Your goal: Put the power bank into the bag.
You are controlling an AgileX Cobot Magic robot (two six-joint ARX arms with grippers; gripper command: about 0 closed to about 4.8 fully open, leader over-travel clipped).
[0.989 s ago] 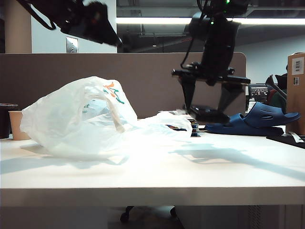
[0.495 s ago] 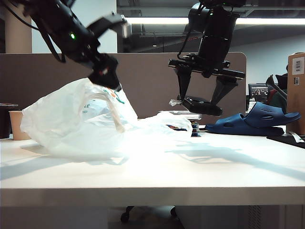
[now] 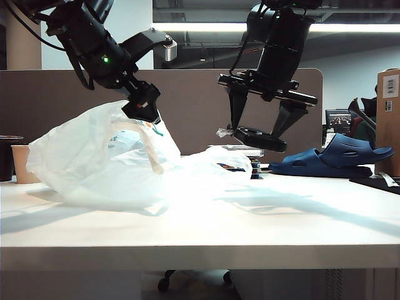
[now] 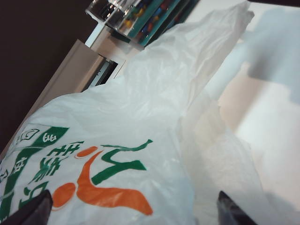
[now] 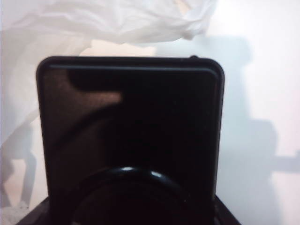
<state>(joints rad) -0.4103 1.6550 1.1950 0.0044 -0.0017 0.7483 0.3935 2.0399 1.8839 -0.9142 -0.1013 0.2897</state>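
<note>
An open-plan office: a white desk (image 3: 262, 225) backed by a grey-brown partition screen (image 3: 194, 106), long ceiling strip lights (image 3: 206, 27) overhead, a paper cup (image 3: 24, 164) at the far left, a monitor (image 3: 339, 119) glowing beyond, and a cardboard box (image 3: 389, 119) at the far right.

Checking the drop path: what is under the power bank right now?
Under the power bank, which the right hand holds in the air, are the table and the bag's crinkled edge. The slab hides what lies straight beneath it. The open left hand is at the bag's top.
</note>
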